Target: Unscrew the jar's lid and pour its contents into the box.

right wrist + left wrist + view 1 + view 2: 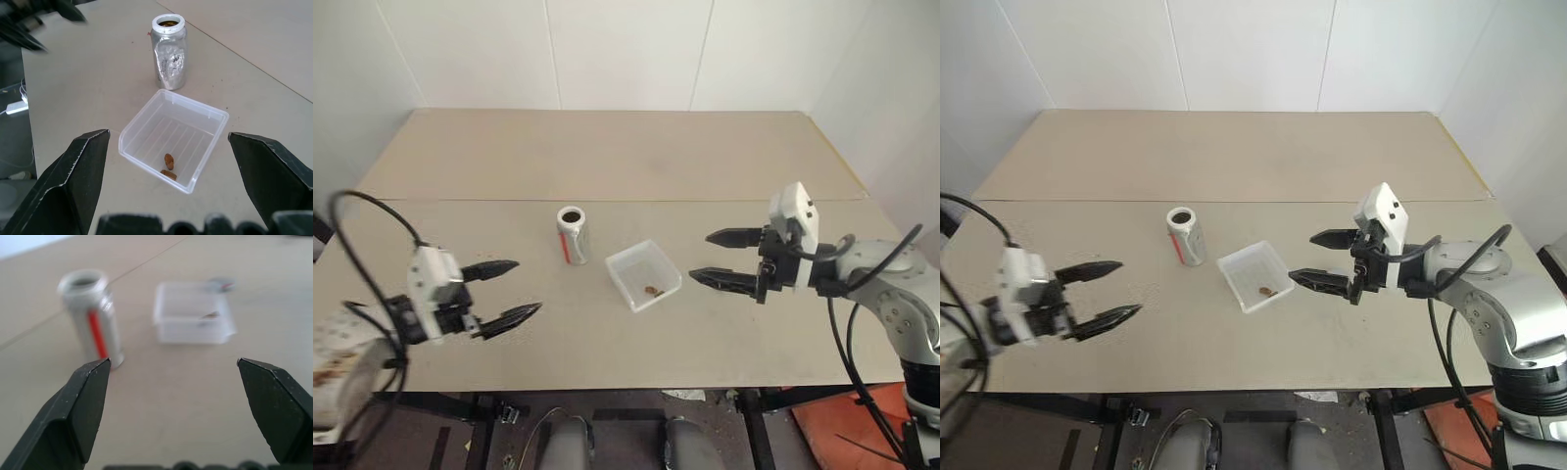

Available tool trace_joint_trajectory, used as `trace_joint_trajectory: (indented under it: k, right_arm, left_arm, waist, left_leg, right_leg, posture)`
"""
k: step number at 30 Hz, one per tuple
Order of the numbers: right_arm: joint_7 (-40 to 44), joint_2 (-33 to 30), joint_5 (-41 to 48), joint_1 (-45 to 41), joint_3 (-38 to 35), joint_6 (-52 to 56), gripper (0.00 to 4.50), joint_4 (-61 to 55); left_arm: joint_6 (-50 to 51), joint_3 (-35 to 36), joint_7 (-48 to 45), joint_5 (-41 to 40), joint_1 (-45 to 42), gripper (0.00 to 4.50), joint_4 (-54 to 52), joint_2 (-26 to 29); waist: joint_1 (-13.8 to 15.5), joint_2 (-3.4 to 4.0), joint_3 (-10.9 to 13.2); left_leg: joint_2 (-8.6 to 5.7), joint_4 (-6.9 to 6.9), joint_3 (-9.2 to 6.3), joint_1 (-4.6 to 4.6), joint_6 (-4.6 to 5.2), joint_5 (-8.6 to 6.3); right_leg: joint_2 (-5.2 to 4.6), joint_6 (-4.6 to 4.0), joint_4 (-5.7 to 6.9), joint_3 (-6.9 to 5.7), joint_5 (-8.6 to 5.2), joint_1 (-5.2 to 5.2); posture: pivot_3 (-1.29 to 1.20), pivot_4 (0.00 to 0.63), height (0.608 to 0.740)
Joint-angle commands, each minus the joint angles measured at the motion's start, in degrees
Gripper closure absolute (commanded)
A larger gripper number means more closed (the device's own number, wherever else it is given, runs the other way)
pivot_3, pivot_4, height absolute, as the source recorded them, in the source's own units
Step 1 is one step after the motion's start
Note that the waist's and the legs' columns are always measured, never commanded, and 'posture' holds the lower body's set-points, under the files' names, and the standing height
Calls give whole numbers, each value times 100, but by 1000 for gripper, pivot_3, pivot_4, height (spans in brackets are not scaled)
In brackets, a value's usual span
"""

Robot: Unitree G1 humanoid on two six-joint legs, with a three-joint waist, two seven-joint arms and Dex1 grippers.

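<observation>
- The jar [573, 235] stood upright and uncapped on the table [607, 157], just beside the box [643, 275], apart from it
- Two small brown bits [168, 166] lay in the box, so the pouring looked done or close to it
- The left gripper [505, 291] hung well off to the jar's left, fingers spread wide with nothing between them
- The right gripper [720, 258] hovered just beside the box on its far side from the jar, fingers likewise apart and empty
- I judged little remained beyond checking the jar for leftovers
- The left wrist view showed a small grey disc [221, 283] beyond the box, likely the lid, too blurred to be sure
- The right wrist view showed something brownish inside the jar's mouth, which the head views left dark
</observation>
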Motion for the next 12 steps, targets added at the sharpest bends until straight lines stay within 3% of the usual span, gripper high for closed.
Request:
trace_joint_trajectory:
  k: [1,12]
  right_arm:
    - [207,-151,-68,46,-219,-314,0,49]
    - [361,-264,-130,134,-294,-539,0,72]
  left_arm:
    - [326,770,-729,-713,-98,19,180,403]
    - [790,1414,-792,-877,62,19,51,567]
  waist:
    - [-11,0,0]
    - [-33,1,0]
  left_leg:
    - [-1,-1,2,-1,0,0]
    - [4,-7,6,2,0,0]
  right_leg:
    - [-1,0,0,1,-1,-2]
    - [3,0,3,8,-1,-7]
  posture:
    - [0,150,740]
    - [0,150,740]
